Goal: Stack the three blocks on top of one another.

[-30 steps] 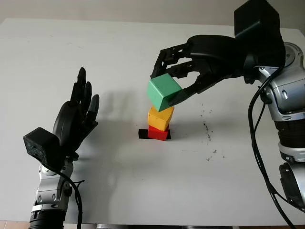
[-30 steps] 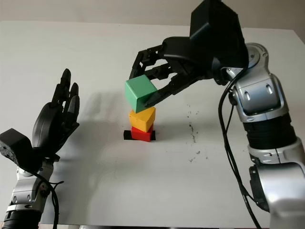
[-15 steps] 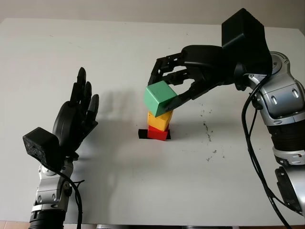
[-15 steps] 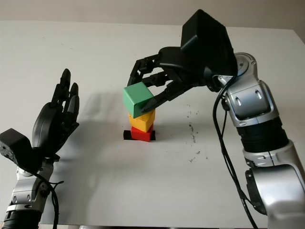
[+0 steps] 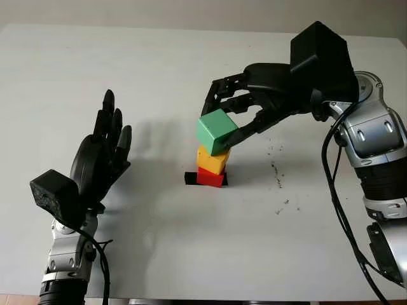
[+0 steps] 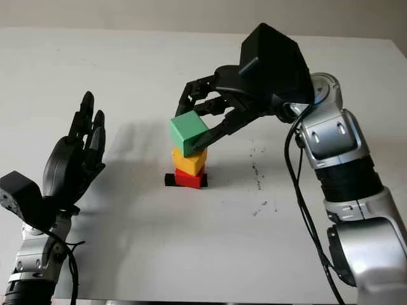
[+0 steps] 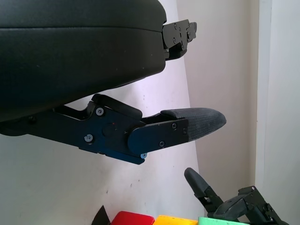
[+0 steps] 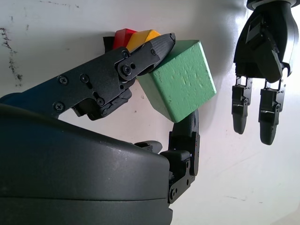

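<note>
The black fingers (image 8: 154, 49) of the right hand (image 5: 245, 111) are clamped on the green block (image 5: 217, 131), a matte cube held tilted on the yellow block (image 5: 213, 161). This one sits on the red block (image 5: 210, 178), on the white table (image 5: 191, 248). The left hand (image 5: 102, 159) is open, raised well apart from the stack.
</note>
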Controlling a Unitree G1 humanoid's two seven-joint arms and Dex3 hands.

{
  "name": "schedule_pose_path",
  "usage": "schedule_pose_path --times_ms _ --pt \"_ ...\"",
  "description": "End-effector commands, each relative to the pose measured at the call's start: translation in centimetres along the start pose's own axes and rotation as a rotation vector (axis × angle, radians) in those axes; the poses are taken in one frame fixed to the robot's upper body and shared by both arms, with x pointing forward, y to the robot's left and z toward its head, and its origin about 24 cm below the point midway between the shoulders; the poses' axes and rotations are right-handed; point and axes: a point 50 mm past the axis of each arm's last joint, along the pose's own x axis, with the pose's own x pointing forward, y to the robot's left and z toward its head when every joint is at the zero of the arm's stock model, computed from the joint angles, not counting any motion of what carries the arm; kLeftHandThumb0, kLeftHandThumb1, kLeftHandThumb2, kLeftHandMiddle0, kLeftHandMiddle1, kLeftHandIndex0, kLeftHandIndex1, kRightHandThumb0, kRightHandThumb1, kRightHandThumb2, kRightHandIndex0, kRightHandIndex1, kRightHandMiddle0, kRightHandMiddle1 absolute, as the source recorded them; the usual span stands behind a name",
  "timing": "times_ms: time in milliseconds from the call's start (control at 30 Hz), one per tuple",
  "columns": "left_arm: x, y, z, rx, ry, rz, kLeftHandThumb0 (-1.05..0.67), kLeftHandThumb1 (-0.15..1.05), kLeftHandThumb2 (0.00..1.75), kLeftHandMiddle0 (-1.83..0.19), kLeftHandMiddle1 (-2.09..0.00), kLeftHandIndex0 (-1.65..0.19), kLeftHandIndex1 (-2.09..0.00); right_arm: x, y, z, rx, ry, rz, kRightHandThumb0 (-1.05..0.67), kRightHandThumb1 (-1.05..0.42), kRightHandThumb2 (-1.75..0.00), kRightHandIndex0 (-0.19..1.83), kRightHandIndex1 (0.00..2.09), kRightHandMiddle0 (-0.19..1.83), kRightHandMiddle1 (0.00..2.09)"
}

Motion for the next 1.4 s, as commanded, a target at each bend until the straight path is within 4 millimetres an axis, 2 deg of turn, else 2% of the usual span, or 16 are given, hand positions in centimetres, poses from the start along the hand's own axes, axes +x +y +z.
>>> schedule_pose_path --times_ms 0,367,433,533,567,633,733,833,1167,1367 --pt "-0.2 0.1 0.2 0.007 -0.009 0.001 -0.65 1.05 0.58 0.19 0.0 0.19 0.0 -0.2 0.0 0.2 -0.029 -0.002 -0.006 -0.36 -0.9 -0.05 0.36 0.05 0.36 1.4" --pt "-0.3 0.2 0.2 0.01 -0.013 -0.004 -0.64 1.05 0.6 0.19 0.0 0.19 0.0 0.0 0.4 -0.3 0.043 -0.006 0.073 -0.36 -0.91 -0.06 0.35 0.04 0.36 1.42" --pt "-0.3 0.2 0.2 0.006 -0.012 -0.002 -0.64 1.05 0.59 0.19 0.0 0.19 0.0 0.0 0.5 -0.3 0.066 -0.011 0.1 -0.34 -0.9 -0.05 0.33 0.04 0.27 1.34" --pt "-0.3 0.2 0.2 0.005 -0.012 -0.001 -0.64 1.05 0.58 0.19 0.0 0.19 0.0 0.0 0.5 -0.3 0.06 -0.001 0.143 -0.36 -0.89 -0.05 0.21 0.01 0.18 1.05" --pt "-0.3 0.2 0.2 0.004 -0.013 0.0 -0.64 1.05 0.58 0.19 0.0 0.19 0.0 0.0 0.5 -0.3 0.054 0.002 0.155 -0.41 -0.88 -0.05 0.09 0.01 0.13 0.74" --pt "-0.3 0.2 0.2 0.004 -0.012 0.003 -0.64 1.05 0.58 0.19 0.0 0.19 0.0 -0.1 0.6 -0.3 0.029 0.008 0.169 -0.45 -0.87 -0.05 -0.01 0.02 0.14 0.41" --pt "-0.3 0.2 0.2 0.006 -0.009 0.006 -0.65 1.05 0.57 0.19 0.0 0.19 0.0 -0.1 0.6 -0.2 -0.028 0.021 0.185 -0.56 -0.85 -0.05 -0.13 0.0 0.0 0.18" --pt "-0.3 0.3 0.2 0.005 -0.01 0.002 -0.65 1.05 0.57 0.19 0.0 0.19 0.0 -0.2 0.7 -0.1 -0.082 0.023 0.178 -0.67 -0.84 -0.05 -0.19 0.0 -0.14 0.05" --pt "-0.4 0.4 0.1 0.0 -0.013 -0.003 -0.65 1.05 0.57 0.19 0.0 0.19 0.0 -1.1 0.8 0.0 -0.189 0.018 0.09 -0.84 -0.86 -0.06 -0.19 0.0 -0.19 0.0" --pt "-0.4 0.3 0.1 -0.008 -0.011 0.006 -0.65 1.05 0.57 0.19 0.0 0.19 0.0 -2.7 -0.2 -0.2 -0.066 -0.11 0.016 -0.76 -0.81 -0.04 -0.19 0.0 -0.19 0.0"
